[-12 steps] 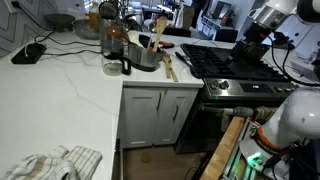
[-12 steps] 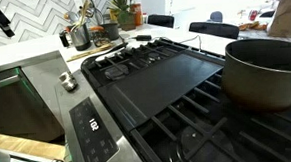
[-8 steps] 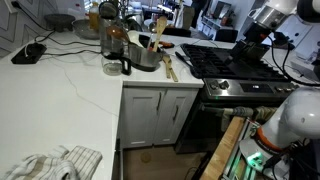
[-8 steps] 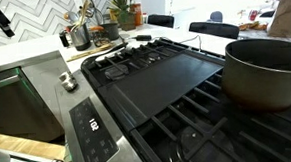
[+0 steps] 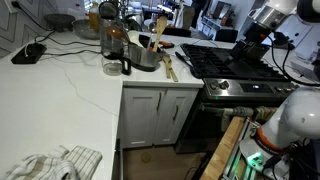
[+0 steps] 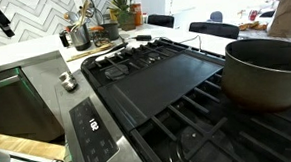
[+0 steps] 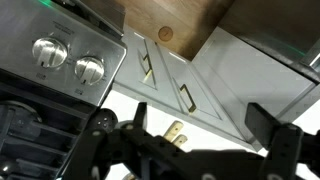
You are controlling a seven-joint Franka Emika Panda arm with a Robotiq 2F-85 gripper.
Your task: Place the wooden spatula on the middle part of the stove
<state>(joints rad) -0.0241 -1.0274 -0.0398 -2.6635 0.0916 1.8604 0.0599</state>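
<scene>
Exterior view: wooden spatula point(image 5: 170, 68) is lying flat on the white worktop point(image 5: 70, 85), just beside the stove point(image 5: 235, 68) and next to a metal pot point(image 5: 145, 54) with utensils standing in it. It is not sitting on the stove. The arm is hanging by the front of the stove with the pincer point(image 5: 248, 37) pointing down, well apart from the spatula. It is too small here to tell its opening. A glass carafe point(image 5: 115, 52) is standing by the pot and a crumpled cloth point(image 5: 55, 162) is lying at the near corner.

Exterior view along the stove point(image 6: 208, 128): a flat black griddle plate point(image 6: 170, 78) is covering the middle section. A big dark pot point(image 6: 265, 70) is sitting on the grates beside it. Steel knobs point(image 6: 68, 83) are showing on the front edge and plants point(image 6: 117, 7) are standing at the back.

Wrist view: pincer point(image 7: 185, 122) is standing wide, fingers point(image 7: 100, 135) far apart, gripping nothing. The camera is looking past the stove point(image 7: 30, 125) front, with two knobs point(image 7: 47, 52) and the white cabinet doors point(image 7: 165, 75) showing. A small tan wooden tip point(image 7: 175, 133) is showing low between the fingers. It is likely the spatula end, with the rest hiding behind the pincer body.
</scene>
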